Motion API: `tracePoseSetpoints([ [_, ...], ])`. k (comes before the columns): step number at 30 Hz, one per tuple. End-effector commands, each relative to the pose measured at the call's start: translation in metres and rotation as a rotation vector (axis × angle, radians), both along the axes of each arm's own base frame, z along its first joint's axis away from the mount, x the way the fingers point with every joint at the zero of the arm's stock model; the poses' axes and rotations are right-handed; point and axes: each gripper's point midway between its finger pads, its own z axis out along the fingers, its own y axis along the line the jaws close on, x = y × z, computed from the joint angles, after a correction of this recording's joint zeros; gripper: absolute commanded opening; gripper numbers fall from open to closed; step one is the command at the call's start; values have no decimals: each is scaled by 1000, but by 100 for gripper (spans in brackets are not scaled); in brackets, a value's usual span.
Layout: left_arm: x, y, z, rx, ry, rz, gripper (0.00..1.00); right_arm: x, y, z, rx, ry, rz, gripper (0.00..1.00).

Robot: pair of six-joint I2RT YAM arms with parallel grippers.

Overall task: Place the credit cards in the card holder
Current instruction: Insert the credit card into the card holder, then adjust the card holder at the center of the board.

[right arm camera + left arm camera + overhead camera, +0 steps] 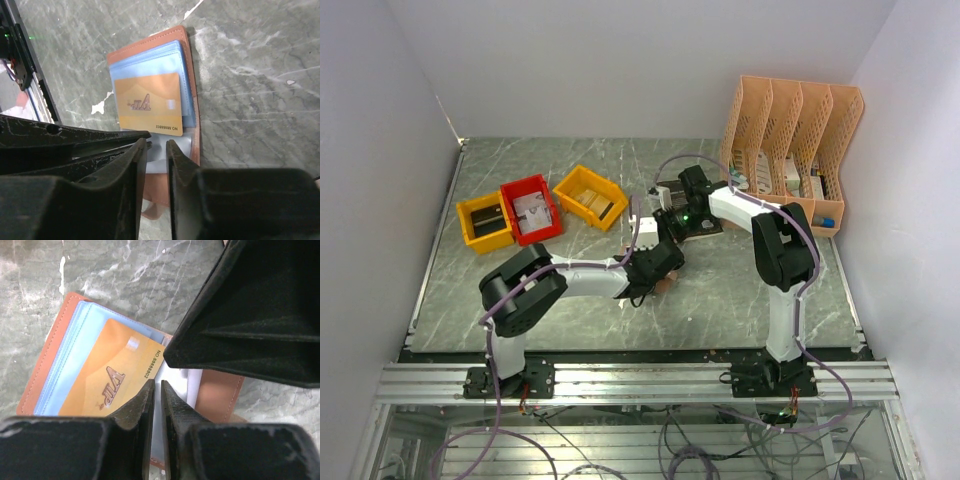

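The card holder point(192, 75) lies open on the table, tan-pink leather, also in the left wrist view point(220, 395) and barely visible under both grippers in the top view point(663, 286). The orange-gold card point(147, 102) lies flat on light blue layers point(182, 65) inside it, also seen in the left wrist view point(120, 375). A pale grey-silver sheet point(177, 147) shows below the orange card's edge; I cannot tell whether it is a card or a sleeve. My left gripper point(156, 385) hovers over the holder's middle, its jaws almost together. My right gripper point(156, 142) is beside it, narrowly open and empty.
A black book point(708, 226) lies under the right arm. Yellow point(485, 222), red point(531, 210) and yellow point(590, 197) bins stand at the back left. A peach-orange file rack point(790, 150) stands at the back right. Both grippers point(667, 250) crowd the same spot.
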Motion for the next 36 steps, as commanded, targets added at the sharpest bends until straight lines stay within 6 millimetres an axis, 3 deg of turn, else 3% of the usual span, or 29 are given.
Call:
tracePoseSetpoints([
  [1,3,-3,24,-67,-40,-30,20,-6,-5,-4,-21,7,9,19],
  [5,1,6,40,-85,-51,-67,20,-10,-9,-11,-38,20,17,12],
  [11,-3,29,55,-99,-57,-174,21,-8,-12,-11,-52,-16,24,11],
  [17,5,54,54,-187,-3,-273,32,-14,-7,0,18,-74,95,12],
  [24,20,79,27,-221,101,-274,38,-22,-1,-16,-28,-116,145,12],
  [33,18,87,2,-251,168,-291,39,-31,1,-27,-86,-142,223,12],
  [36,17,90,-5,-254,182,-300,38,-41,10,-26,-83,-160,277,13],
])
